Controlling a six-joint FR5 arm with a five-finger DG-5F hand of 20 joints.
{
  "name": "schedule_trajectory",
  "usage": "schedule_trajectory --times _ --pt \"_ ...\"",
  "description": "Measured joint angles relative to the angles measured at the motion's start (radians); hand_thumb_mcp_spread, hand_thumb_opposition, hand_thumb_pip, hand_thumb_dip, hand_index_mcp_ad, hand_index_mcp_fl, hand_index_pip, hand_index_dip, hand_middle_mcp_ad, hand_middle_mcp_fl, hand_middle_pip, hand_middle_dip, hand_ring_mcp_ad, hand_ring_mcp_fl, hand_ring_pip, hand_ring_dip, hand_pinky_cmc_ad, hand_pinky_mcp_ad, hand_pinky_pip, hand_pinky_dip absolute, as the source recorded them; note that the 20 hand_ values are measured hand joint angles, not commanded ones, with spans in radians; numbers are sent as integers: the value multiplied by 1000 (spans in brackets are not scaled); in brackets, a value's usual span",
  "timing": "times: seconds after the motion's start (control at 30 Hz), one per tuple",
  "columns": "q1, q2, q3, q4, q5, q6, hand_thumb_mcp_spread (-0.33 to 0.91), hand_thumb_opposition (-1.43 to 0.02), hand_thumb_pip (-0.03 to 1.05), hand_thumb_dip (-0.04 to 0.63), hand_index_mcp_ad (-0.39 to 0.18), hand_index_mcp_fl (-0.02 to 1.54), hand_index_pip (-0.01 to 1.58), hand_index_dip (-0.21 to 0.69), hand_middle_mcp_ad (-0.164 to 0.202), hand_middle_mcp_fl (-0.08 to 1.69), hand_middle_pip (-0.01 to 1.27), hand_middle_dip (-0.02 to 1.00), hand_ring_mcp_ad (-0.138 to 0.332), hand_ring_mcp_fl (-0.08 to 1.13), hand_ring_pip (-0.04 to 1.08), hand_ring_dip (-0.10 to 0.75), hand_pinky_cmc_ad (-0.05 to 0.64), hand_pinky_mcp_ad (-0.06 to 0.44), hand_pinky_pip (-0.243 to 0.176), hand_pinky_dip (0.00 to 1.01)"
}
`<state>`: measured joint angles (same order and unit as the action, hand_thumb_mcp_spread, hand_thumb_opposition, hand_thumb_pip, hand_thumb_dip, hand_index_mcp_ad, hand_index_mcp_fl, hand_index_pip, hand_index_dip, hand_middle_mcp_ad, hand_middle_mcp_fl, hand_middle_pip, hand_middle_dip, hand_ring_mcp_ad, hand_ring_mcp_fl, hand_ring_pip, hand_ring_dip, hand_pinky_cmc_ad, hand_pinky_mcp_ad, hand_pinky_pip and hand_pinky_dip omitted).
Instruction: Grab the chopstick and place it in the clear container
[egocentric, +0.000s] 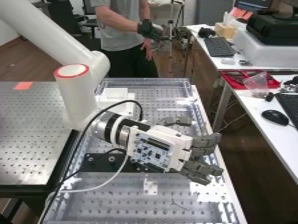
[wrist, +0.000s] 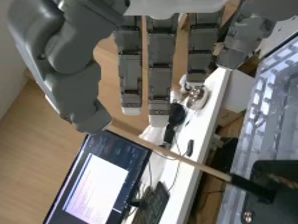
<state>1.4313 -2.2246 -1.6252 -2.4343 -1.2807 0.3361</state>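
"Biggest first?"

"Desk (egocentric: 116, 212). Metal top, pierced with rows of small holes, running lengthwise in the high view."

"Then?"

"White arm (egocentric: 83, 95). In from the upper left, angled down to a joint with a red ring, wrist out over the desk."

"Next down?"

"Lit screen (wrist: 96, 180), wrist view, off beyond the chopstick. After that the hand (egocentric: 159, 149), level above the desk, white casing with a circuit board on it."

"State of the hand?"

"Open. Fingers (wrist: 159, 65) long and nearly straight, set apart from one another; thumb (wrist: 83, 97) well clear of them. Nothing gripped."

"Smaller?"

"Dark bracket (wrist: 276, 210), a round screw head in it."

"And the chopstick?"

"Chopstick (wrist: 173, 155), smallest. Thin, pale wood. Seen from the wrist, it crosses beyond the fingertips at a slant, pale end showing right at the thumb tip, dark end meeting the bracket."

"Touching the thumb?"

"Cannot tell. Outside the fingers' curl, in any case; no finger wraps it."
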Motion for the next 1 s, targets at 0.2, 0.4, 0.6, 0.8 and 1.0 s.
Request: schedule_trajectory --times 0.2,0.4,0.6,0.8,1.0 --pt "16 -11 5 -3 2 15 360 -789 737 307 -23 239 885 -10 51 522 450 543 164 211 87 316 367 230 -140 206" --pt "27 -24 8 -3 39 35 405 -775 682 298 -23 227 983 -5 51 480 469 557 150 209 91 330 365 229 -140 188" --pt "32 -31 18 -14 68 29 456 -775 658 293 -24 222 1173 -5 51 473 539 574 122 246 89 367 346 232 -140 176" --pt "33 -35 25 -20 74 27 473 -775 621 278 -24 218 1218 -5 49 476 585 604 113 281 94 415 351 232 -140 176" --pt "35 -39 31 -27 72 25 485 -775 614 274 -54 243 1253 -5 49 475 632 632 115 297 94 464 330 234 -126 180"
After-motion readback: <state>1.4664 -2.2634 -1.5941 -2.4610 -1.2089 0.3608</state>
